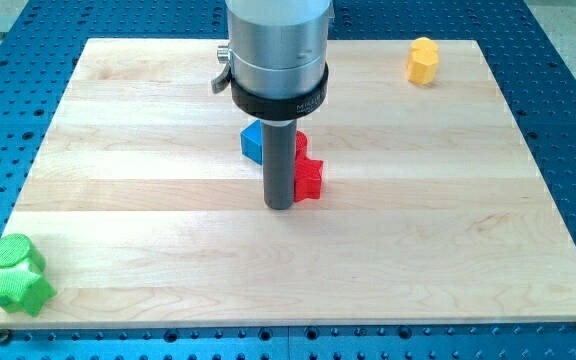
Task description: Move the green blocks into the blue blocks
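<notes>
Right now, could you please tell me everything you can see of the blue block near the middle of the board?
The blue block sits just above the board's centre, partly hidden behind my rod, so only its left part shows; its full shape cannot be made out. It looks like matte, ribbed plastic, with a lighter top face and darker side, lying flat on the wooden board. My tip rests below and slightly right of it. A red block lies on the rod's other side; whether they touch is hidden.
</notes>
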### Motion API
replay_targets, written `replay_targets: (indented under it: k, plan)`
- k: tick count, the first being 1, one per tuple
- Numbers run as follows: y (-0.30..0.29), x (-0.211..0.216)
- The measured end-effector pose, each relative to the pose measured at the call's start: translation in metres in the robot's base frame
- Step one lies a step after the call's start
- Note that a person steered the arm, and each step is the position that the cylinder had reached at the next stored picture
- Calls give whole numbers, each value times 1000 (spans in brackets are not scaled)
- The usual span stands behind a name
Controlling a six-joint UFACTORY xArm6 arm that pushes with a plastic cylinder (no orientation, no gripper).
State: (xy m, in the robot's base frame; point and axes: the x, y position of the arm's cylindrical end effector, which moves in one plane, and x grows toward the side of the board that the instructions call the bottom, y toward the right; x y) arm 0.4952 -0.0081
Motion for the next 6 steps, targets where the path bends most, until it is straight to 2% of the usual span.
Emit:
replay_targets:
  k: [2, 4, 5, 6]
  plan:
    - [6, 34]
    - [-73, 123]
    - [-94, 124]
    - [-143, 124]
